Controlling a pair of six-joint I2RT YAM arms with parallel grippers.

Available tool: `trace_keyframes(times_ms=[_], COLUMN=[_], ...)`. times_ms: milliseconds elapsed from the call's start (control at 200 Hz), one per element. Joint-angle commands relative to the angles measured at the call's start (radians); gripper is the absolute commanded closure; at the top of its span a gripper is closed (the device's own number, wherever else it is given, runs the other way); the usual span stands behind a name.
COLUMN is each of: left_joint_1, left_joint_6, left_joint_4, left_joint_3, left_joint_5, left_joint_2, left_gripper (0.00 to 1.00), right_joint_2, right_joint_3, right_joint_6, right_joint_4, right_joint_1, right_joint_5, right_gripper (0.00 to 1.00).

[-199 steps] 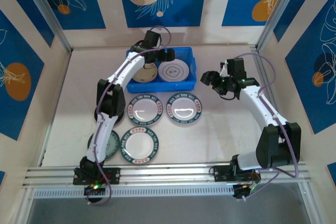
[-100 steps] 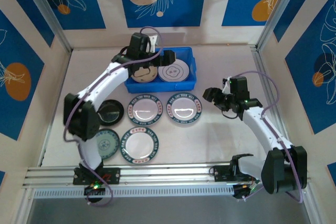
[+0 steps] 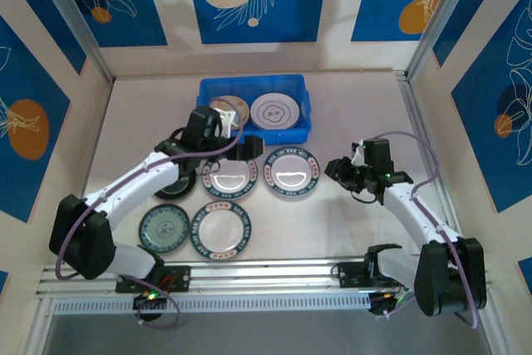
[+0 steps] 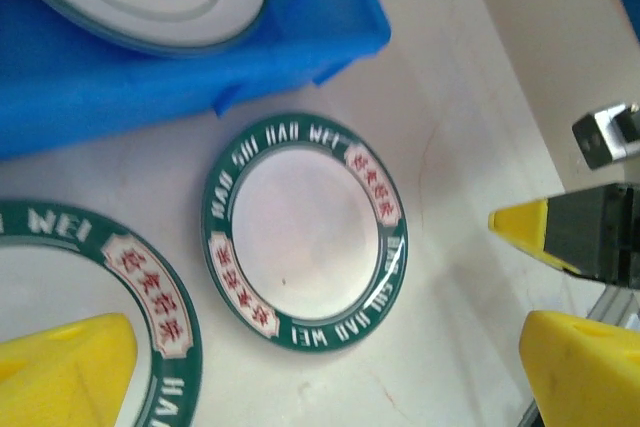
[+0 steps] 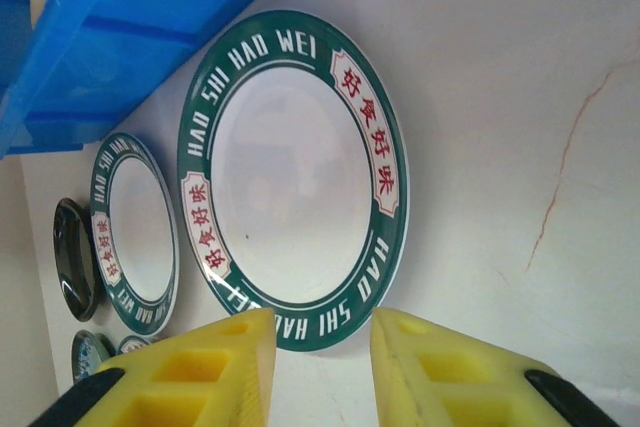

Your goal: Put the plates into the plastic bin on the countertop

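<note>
- A blue rectangular plastic bin [image 3: 283, 135] stood on the pale off-white surface [image 3: 366, 106] at the far edge, a little toward the left edge from the middle.
- Two round plates lay flat side by side inside the bin: a tan plate [image 3: 226, 110] on the left-edge side and a white plate with a dark line pattern [image 3: 274, 111] on the right-edge side.
- Three round white plates with green lettered rims lay outside the bin.
- The left rimmed plate [image 3: 229, 177] and the right rimmed plate [image 3: 291, 174] made a row just on the near side of the bin.
- The near rimmed plate [image 3: 220, 231] lay closer to the near edge and its aluminium rail [image 3: 274, 272].
- A small round dark green patterned plate [image 3: 164, 228] sat just beside the near rimmed plate, toward the left edge.
- A round black plate [image 3: 176, 182] lay next to the left rimmed plate, partly hidden under the left arm.
- The left end effector [image 3: 237, 145] hovered between the bin's near wall and the left rimmed plate.
- Its jaws were spread wide and held nothing.
- In the left wrist view its yellow fingers [image 4: 60, 367] stood at the lower corners, with the right rimmed plate [image 4: 305, 232] flat beyond them.
- The right end effector [image 3: 337, 169] hung low over bare surface beside the right rimmed plate, toward the right edge.
- Its yellow fingers [image 5: 235, 357] stood a narrow gap apart with nothing between them.
- In the right wrist view the green rim of that plate [image 5: 295, 177] lay just ahead of the fingertips; whether they touched it could not be told.
</note>
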Motion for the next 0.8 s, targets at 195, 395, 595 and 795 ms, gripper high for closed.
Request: trace_keyframes(times_ms=[195, 395, 595, 795], left_joint_1=[-0.058, -0.072, -0.072, -0.072], left_joint_6=[-0.172, -0.189, -0.183, -0.196], left_joint_4=[0.282, 0.319, 0.318, 0.341], left_joint_3=[-0.152, -0.17, -0.164, -0.163], left_joint_5=[0.102, 0.085, 0.074, 0.079], left_joint_2=[0.038, 0.056, 0.073, 0.098], left_gripper=[0.04, 0.04, 0.04, 0.05], right_joint_2=[0.067, 0.147, 0.232, 0.321], right_joint_3=[-0.037, -0.038, -0.031, 0.008], right_joint_6=[0.043, 0.051, 0.053, 0.047], right_joint_4=[0.082, 0.111, 0.146, 0.164], right_joint_1=[0.029, 0.056, 0.074, 0.082], right_joint_5=[-0.033, -0.03, -0.031, -0.037], right_gripper=[0.71, 0.71, 0.71, 0.71])
